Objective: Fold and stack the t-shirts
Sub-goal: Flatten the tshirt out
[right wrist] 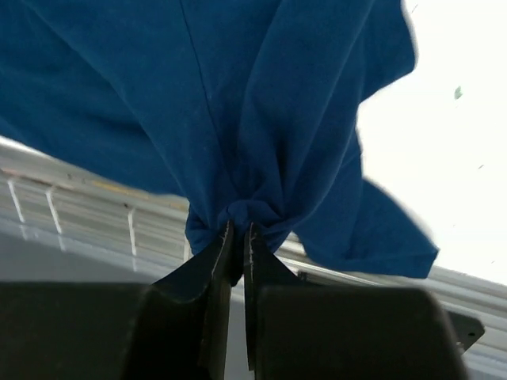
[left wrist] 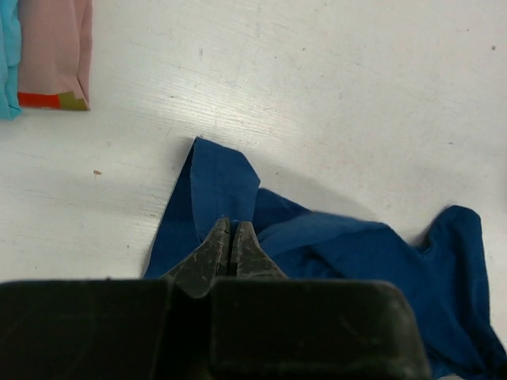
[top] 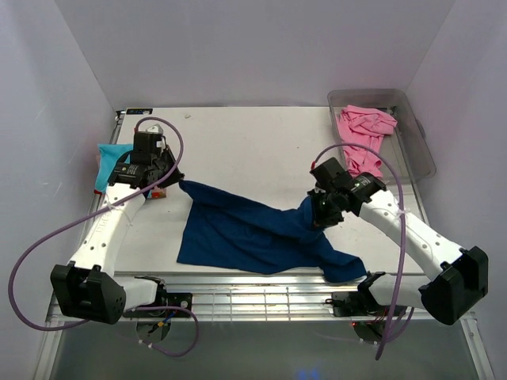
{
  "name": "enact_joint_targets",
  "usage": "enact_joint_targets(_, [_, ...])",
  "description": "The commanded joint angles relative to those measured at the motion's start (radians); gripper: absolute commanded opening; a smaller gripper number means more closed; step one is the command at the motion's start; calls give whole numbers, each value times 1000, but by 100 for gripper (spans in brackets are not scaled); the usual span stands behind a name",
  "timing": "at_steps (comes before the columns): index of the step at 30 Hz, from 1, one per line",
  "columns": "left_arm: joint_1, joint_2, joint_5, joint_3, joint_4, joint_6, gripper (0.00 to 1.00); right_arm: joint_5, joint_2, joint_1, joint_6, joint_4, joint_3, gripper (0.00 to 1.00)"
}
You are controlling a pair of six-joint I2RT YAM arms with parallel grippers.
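Note:
The navy blue t-shirt lies stretched across the near middle of the table, one part hanging over the front edge. My left gripper is shut on its far left corner, seen in the left wrist view with the corner lifted off the table. My right gripper is shut on a bunched fold of the navy shirt and holds it lifted, as the right wrist view shows. The turquoise t-shirt lies at the table's left edge. The pink t-shirt hangs in and over a clear tub.
The clear plastic tub stands at the far right corner. A small pink and red folded item lies near the turquoise shirt. A wire rack runs along the table's front edge.

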Motion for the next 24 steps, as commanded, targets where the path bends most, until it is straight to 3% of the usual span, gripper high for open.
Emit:
enact_joint_targets(1, [-1,-16,8,-10,12,-7,0,-35,34,42,60,-100,-93,12])
enact_joint_targets(2, [-1,-13,11,-2,12,-7,0,-15,47,48,60,-97,-104,26])
enact_joint_targets(4, [-3,-7,11,6,12,-7,0,46,54,47,55,-74,-97,42])
enact_joint_targets(5, [-1,2,11,13,11,-4,0,105,68,47,55,-36,-91,63])
enact_joint_targets(7, [-3,13,12,21,12,0,0,156,124,44,52,-17,-45,79])
enact_joint_targets(10, [-3,15,12,35,11,3,0,258,207,35,83,1,-11,79])
enact_joint_targets(14, [-1,2,3,38,9,12,0,284,229,16,118,101,-25,75])
enact_joint_targets(19, [-1,-8,6,13,6,19,0,308,208,-39,184,228,-87,56])
enact_joint_targets(24, [-3,-24,8,-11,4,11,0,364,81,-84,233,244,-143,49])
